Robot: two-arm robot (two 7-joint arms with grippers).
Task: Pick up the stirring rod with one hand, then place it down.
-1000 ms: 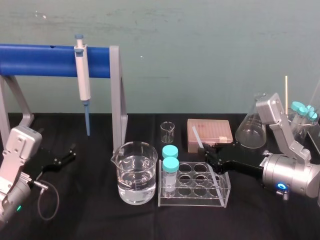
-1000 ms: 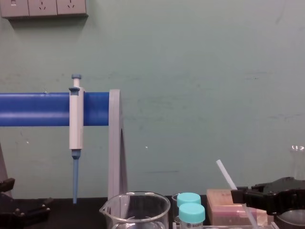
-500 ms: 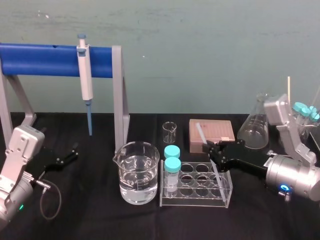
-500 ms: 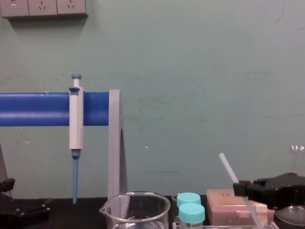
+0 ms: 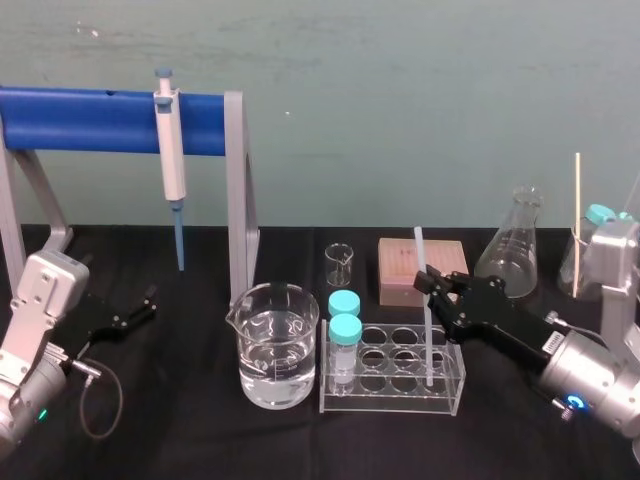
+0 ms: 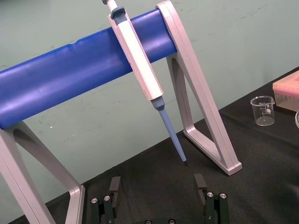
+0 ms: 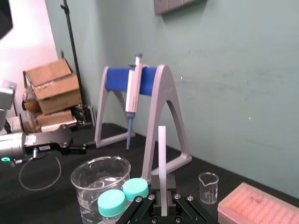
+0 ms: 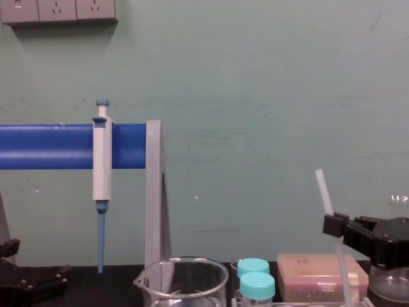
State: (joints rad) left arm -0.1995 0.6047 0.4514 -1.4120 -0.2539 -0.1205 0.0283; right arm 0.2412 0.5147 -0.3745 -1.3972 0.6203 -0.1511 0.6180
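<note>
The stirring rod (image 5: 421,250) is a thin white translucent stick, standing almost upright over the right side of the clear tube rack (image 5: 385,403). My right gripper (image 5: 432,284) is shut on it about a third of the way down from its top, reaching in from the right. In the chest view the stirring rod (image 8: 323,189) rises above the right gripper (image 8: 336,225). The right wrist view shows the stirring rod (image 7: 162,154) clamped between the jaws of the right gripper (image 7: 162,195). Whether its lower end touches the rack I cannot tell. My left gripper (image 6: 157,186) rests open and empty at the far left, seen from the head as the left gripper (image 5: 135,309).
A large beaker of water (image 5: 275,345) stands left of the rack, which holds two teal-capped tubes (image 5: 342,328). Behind are a small beaker (image 5: 339,264), a pink tip box (image 5: 400,262) and a conical flask (image 5: 515,245). A blue-tipped pipette (image 5: 172,160) hangs on the blue stand (image 5: 90,108).
The right gripper has swung the rod from leaning left to nearly upright and shifted a little to the right. The left arm has not moved.
</note>
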